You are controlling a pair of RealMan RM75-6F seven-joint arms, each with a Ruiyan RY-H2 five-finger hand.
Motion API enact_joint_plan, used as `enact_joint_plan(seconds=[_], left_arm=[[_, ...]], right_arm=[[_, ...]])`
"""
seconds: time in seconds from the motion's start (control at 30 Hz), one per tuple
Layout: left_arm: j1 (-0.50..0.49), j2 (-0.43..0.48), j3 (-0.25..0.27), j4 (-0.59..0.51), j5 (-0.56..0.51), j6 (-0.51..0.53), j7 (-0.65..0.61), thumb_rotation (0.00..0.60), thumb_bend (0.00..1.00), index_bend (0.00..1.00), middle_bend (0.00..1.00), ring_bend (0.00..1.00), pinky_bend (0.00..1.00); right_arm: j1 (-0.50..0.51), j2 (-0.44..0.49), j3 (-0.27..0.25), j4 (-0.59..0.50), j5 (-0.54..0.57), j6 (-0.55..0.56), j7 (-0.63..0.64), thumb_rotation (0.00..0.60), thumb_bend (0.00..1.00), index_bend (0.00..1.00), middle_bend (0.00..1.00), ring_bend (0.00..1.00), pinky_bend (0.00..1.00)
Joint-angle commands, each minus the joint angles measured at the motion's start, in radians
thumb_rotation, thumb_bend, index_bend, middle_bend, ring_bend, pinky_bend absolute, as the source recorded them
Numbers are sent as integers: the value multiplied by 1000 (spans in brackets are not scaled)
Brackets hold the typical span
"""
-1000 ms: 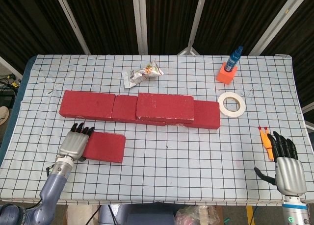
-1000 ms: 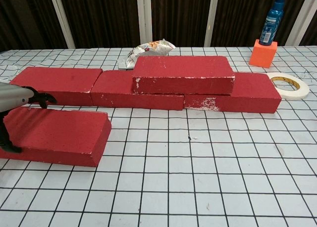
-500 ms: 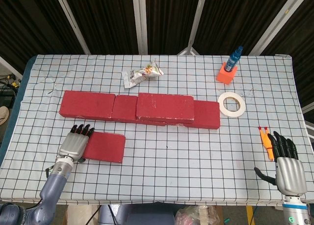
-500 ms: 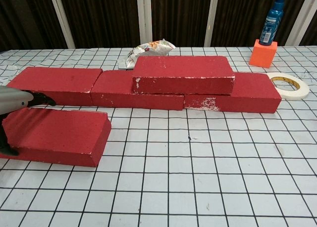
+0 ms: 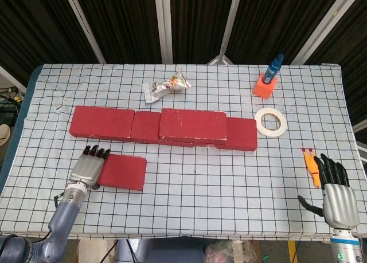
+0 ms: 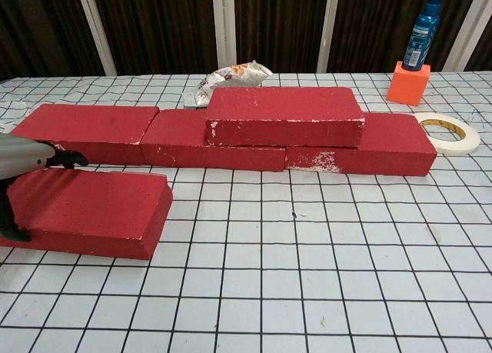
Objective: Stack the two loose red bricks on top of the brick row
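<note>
A row of red bricks (image 5: pixel 102 123) lies across the middle of the table, with one red brick (image 5: pixel 193 125) stacked on top of it near the centre (image 6: pixel 284 114). A loose red brick (image 5: pixel 123 172) lies flat in front of the row's left part (image 6: pixel 88 207). My left hand (image 5: pixel 87 170) grips its left end, with the fingers (image 6: pixel 61 159) over the top far edge and the thumb against the near side. My right hand (image 5: pixel 335 185) rests open, fingers spread, at the front right of the table, far from the bricks.
A white tape roll (image 5: pixel 270 121) lies right of the row. An orange block holding a blue bottle (image 5: pixel 265 85) stands at the back right. A crumpled snack packet (image 5: pixel 166 87) lies behind the row. An orange rubber chicken lies just beyond my right hand.
My left hand has shifted slightly on the loose brick's end and the brick has barely moved. The right hand has stayed still.
</note>
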Motion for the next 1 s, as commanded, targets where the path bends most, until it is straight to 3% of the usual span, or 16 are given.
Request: enact_joint_plan(seconds=[0.03,0.3,0.6,0.8,1.0], left_arm=[[-1,-1,1,2,0,0,-1,600,0,69,146,0,70],[-5,-7,5,9,-3,15,3,600,0,205,228,0,73],[-9,15,-4,-13,5,5,-23,600,0,254,246,0,73],[-39,122,-44,-132,-3,-46,-60,600,0,247,235,0,73],[-140,254,-117,-235,-157,-69,-6,600,0,249,232,0,86]], right_arm=[[0,0,0,0,1,0,-1,600,183,0,0,0,0],[3,-1,-2,-1,1,-9,-3,600,183,0,0,0,0],[3,-1,-1,-3,3,-11,-4,600,183,0,0,0,0],[3,-1,-1,-3,6,-11,-5,600,183,0,0,0,0],[5,-2,7,-2,21,-15,-6,600,183,0,0,0,0]])
